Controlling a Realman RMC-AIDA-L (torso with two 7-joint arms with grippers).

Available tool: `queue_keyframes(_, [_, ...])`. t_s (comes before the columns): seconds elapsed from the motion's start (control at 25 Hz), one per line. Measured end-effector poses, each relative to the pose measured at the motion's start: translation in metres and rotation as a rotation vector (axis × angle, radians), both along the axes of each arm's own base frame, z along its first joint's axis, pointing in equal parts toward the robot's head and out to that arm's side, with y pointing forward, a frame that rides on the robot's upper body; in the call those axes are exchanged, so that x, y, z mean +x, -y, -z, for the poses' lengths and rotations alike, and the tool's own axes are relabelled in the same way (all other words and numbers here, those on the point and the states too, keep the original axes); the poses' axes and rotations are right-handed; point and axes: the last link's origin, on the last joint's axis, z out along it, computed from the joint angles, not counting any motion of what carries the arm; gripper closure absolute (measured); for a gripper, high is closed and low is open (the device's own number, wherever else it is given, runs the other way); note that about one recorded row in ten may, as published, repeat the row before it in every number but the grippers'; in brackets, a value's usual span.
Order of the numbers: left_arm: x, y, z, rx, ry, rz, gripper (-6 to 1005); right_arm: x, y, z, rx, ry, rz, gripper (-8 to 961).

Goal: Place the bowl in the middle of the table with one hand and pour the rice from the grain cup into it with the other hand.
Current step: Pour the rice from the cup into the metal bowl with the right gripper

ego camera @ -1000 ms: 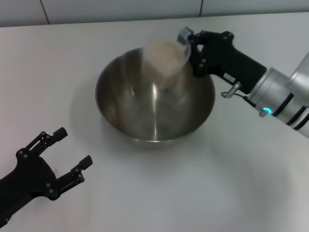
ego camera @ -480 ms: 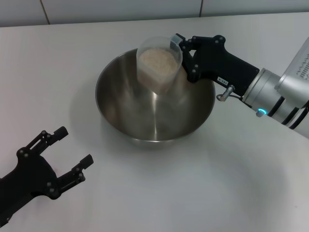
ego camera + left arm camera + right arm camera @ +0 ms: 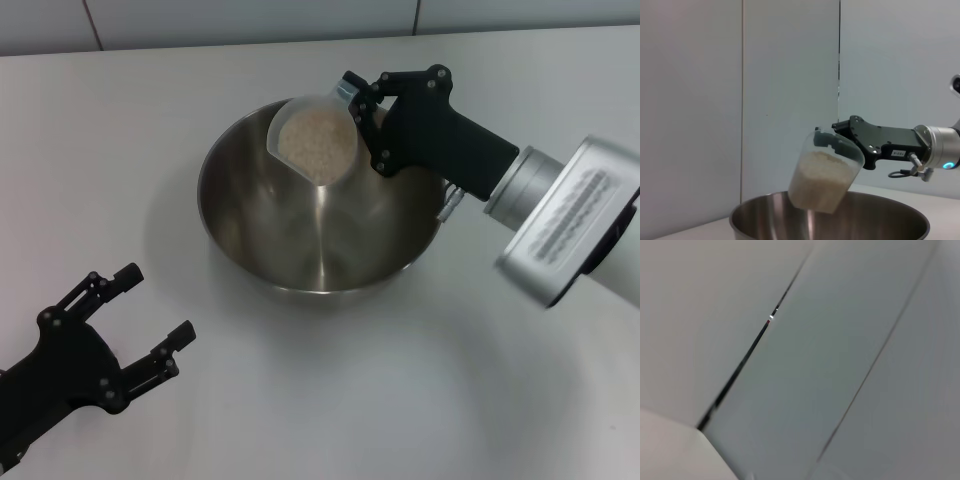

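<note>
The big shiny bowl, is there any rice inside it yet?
No rice shows inside the bowl; its visible inside is bare metal. The rice is in the tilted grain cup, held above it by the right gripper. The cup hides part of the far wall.

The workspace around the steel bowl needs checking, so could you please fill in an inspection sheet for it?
Surface: white table, matte, no spills seen.
Job's things: steel mixing bowl near mid-table, no rice seen on its bottom; clear grain cup tilted above it, rice inside.
Clutter: nothing seen.
Grippers: right tool shut on the grain cup over the bowl's far rim; left tool open, near the table's front left, apart from the bowl.
Cables: short loop at right wrist.
Surroundings: tiled wall behind.
</note>
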Motion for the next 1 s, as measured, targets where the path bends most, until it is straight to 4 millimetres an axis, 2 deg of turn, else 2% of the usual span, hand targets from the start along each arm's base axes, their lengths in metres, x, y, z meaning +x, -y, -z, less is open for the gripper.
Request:
queue_keyframes(0.2, [0.000,0.001,0.001,0.002,-0.002,-0.003,157,-0.006,-0.002,0.007,0.233,0.183,-0.056,953])
queue_keyframes(0.36, [-0.001,0.001,0.002,0.006,-0.007,-0.001,157,-0.012,0.005,0.012,0.341,0.287,-0.134,953])
queue_keyframes(0.68, [0.000,-0.001,0.002,0.011,-0.004,-0.007,157,-0.011,0.018,0.022,0.457,0.471,-0.274,952])
queue_keyframes(1.0, [-0.001,-0.002,0.002,0.010,-0.008,-0.011,157,-0.011,0.022,0.025,0.564,0.600,-0.361,953])
